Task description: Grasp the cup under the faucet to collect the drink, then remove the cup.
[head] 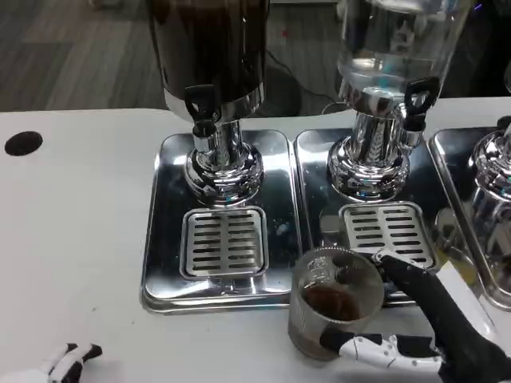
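Steel trays [164, 263] behind, right hand [423, 327] grips the cup [334, 311]; left hand [68, 361] unclear.

Ahead of me two dispensers block the way: the dark dispenser [211, 56] on its steel tray [164, 231] and the clear dispenser [395, 48] on the neighbouring tray [313, 171], trays almost touching. Their faucets [201, 108] overhang the grilles [224, 242]. My right hand [415, 335] holds the cup [334, 313] at the tray edge. Bare white table [72, 239] lies open at left, above my left hand [64, 363].
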Controlling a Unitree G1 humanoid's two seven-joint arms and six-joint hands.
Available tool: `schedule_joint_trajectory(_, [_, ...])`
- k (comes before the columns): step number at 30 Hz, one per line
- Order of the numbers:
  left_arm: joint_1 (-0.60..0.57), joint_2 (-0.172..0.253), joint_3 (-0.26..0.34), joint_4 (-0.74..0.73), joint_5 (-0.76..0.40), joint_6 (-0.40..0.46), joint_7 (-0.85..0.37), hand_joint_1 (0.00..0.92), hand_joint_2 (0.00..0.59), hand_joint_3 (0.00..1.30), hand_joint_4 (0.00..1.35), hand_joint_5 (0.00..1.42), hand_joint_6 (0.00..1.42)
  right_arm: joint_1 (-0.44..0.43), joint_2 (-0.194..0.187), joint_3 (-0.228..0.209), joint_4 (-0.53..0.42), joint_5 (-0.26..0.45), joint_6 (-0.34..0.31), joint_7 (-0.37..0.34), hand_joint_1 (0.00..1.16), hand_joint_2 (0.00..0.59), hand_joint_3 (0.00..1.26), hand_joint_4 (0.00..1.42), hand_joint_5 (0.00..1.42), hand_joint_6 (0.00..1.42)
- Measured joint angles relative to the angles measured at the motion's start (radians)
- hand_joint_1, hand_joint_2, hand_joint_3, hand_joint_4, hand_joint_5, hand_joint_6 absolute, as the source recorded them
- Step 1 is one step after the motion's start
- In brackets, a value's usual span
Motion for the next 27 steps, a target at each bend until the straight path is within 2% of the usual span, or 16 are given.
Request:
schedule_joint_trajectory(6, [0.003,0.0,0.04,-0.008,-0.009,0.003,0.004,0.0,0.078,0.22,0.11,0.21,0.49,0.004,-0.001,-0.01,0.028,0.001,-0.067,0.0,0.64,0.138,0.45,0.47,0.38,0.18])
schedule_joint_trajectory(13, [0.003,-0.001,0.068,-0.018,-0.007,-0.004,0.014,0.0,0.078,0.17,0.04,0.15,0.41,0.017,-0.002,-0.021,0.057,0.0,-0.097,0.0,0.64,0.138,0.45,0.47,0.38,0.19])
schedule_joint_trajectory(17, [0.001,-0.001,0.1,-0.045,-0.007,-0.008,0.014,0.0,0.078,0.16,0.02,0.13,0.4,0.023,-0.002,-0.028,0.076,0.0,-0.134,0.0,0.64,0.138,0.45,0.47,0.38,0.19])
schedule_joint_trajectory(24, [-0.003,-0.001,0.111,-0.049,-0.009,-0.009,0.015,0.0,0.077,0.15,0.02,0.13,0.4,0.031,-0.002,-0.031,0.124,-0.012,-0.179,-0.001,0.64,0.138,0.45,0.47,0.38,0.2])
schedule_joint_trajectory(27, [-0.004,-0.002,0.133,-0.049,-0.011,-0.01,0.015,0.0,0.077,0.15,0.01,0.13,0.41,0.032,-0.002,-0.036,0.155,-0.018,-0.204,-0.005,0.64,0.138,0.45,0.47,0.38,0.2])
